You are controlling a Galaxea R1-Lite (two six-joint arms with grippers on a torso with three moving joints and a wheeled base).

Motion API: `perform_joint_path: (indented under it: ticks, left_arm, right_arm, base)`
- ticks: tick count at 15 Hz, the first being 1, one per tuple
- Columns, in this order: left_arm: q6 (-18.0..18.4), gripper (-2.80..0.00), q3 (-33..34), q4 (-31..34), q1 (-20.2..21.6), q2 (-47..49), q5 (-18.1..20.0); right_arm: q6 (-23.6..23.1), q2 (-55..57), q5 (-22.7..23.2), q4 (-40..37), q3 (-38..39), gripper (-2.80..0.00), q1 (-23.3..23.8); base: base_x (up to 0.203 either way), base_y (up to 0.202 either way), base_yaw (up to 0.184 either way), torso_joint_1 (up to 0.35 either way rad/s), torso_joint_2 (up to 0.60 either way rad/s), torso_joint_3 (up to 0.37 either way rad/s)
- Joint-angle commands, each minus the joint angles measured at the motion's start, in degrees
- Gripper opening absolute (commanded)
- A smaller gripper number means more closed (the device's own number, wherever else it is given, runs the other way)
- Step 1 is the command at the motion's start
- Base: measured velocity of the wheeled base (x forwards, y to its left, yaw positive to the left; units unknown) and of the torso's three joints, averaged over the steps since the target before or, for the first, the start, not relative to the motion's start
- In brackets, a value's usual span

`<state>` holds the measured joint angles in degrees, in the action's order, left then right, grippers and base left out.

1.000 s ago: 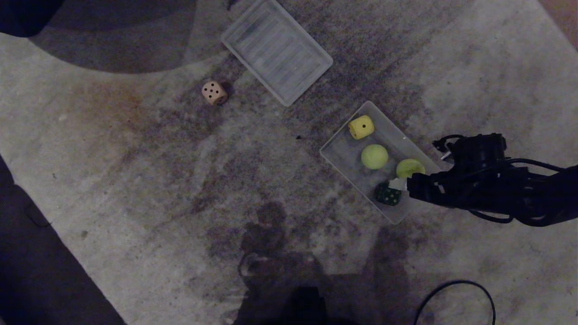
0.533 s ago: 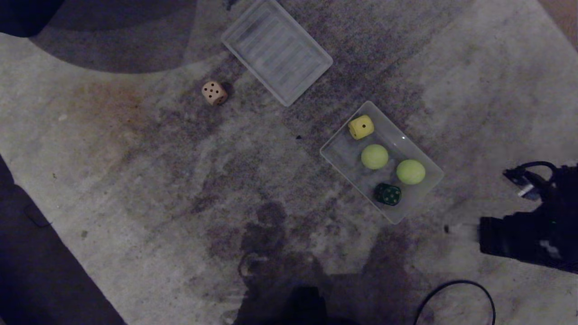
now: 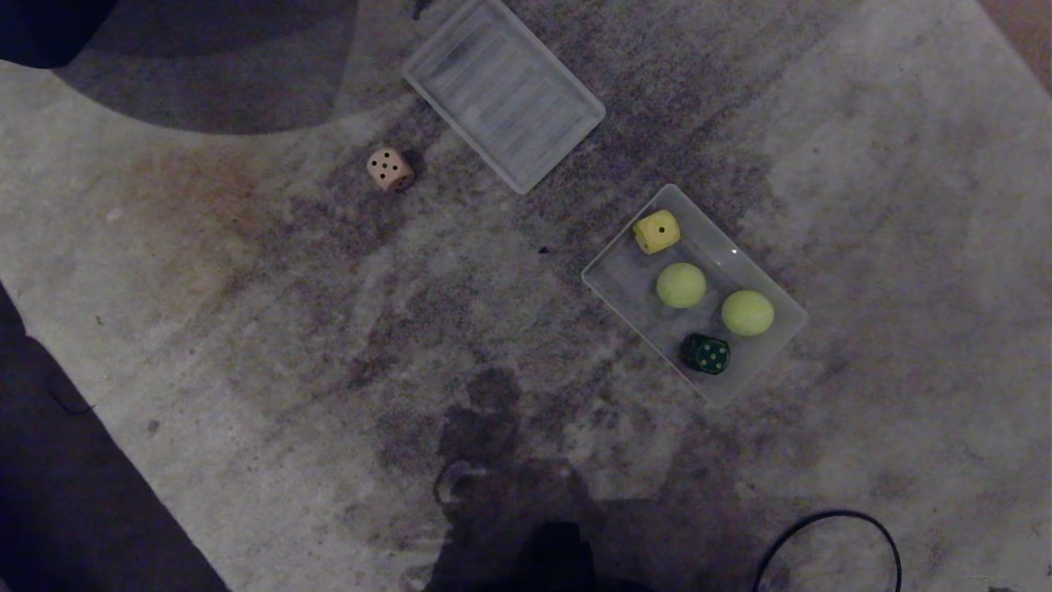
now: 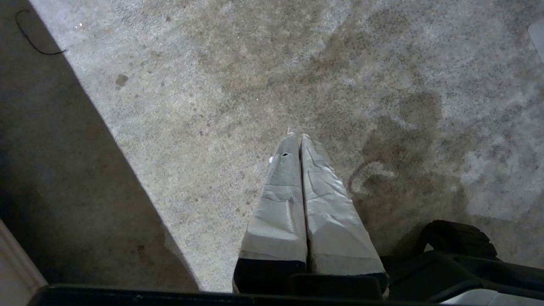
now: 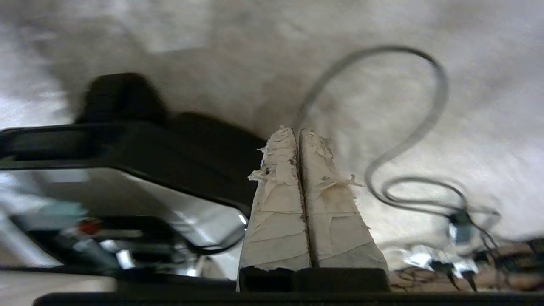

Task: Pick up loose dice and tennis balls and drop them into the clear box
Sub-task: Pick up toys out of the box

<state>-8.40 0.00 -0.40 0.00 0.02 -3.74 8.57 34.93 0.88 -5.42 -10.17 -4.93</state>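
The clear box (image 3: 629, 284) holds the yellow die (image 3: 657, 232), two tennis balls (image 3: 681, 285) and the dark green die (image 3: 706, 353), the beige die (image 3: 389, 168) lies loose beside the lid (image 3: 503, 92), all away from both clenched, empty grippers, left gripper (image 4: 297, 138) and right gripper (image 5: 296, 131).

A black cable (image 3: 830, 538) runs off the head view's bottom edge.

Yellow die (image 3: 657, 232), dark green die (image 3: 706, 353), beige die (image 3: 389, 168), yellow-green tennis balls (image 3: 681, 284).
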Motion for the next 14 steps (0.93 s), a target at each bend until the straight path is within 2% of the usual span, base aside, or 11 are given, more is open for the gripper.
perform_joint_path:
  ticks: [1, 2, 4, 8, 14]
  left_arm:
    - [-0.04, -2.80, 0.00, -0.04, 0.00, 0.01, -0.04]
    - [-0.04, -2.80, 0.00, -0.04, 0.00, 0.06, -0.04]
    - [-0.04, -2.80, 0.00, -0.04, 0.00, 0.06, -0.04]
    - [-0.04, -2.80, 0.00, -0.04, 0.00, 0.04, -0.04]
    - [-0.04, -2.80, 0.00, -0.04, 0.00, 0.06, -0.04]
  right_arm:
    - [-0.40, -13.21, -0.54, -4.35, 2.80, -2.80, 5.99]
    - [-0.66, -16.18, -0.74, -5.31, 3.61, -2.80, 7.31]
    - [-1.37, -21.99, -0.94, -5.92, 4.12, -2.80, 6.25]
    - [-6.06, -35.37, -0.73, -7.09, 5.02, -2.80, 4.68]
    - [-6.24, -34.93, -1.23, -7.29, 5.34, -2.80, 4.40]
  base:
    - [0.000, 0.000, 0.000, 0.000, 0.00, 0.000]
    - [0.000, 0.000, 0.000, 0.000, 0.00, 0.000]
    - [0.000, 0.000, 0.000, 0.000, 0.00, 0.000]
    - [0.000, 0.000, 0.000, 0.000, 0.00, 0.000]
    - [0.000, 0.000, 0.000, 0.000, 0.00, 0.000]
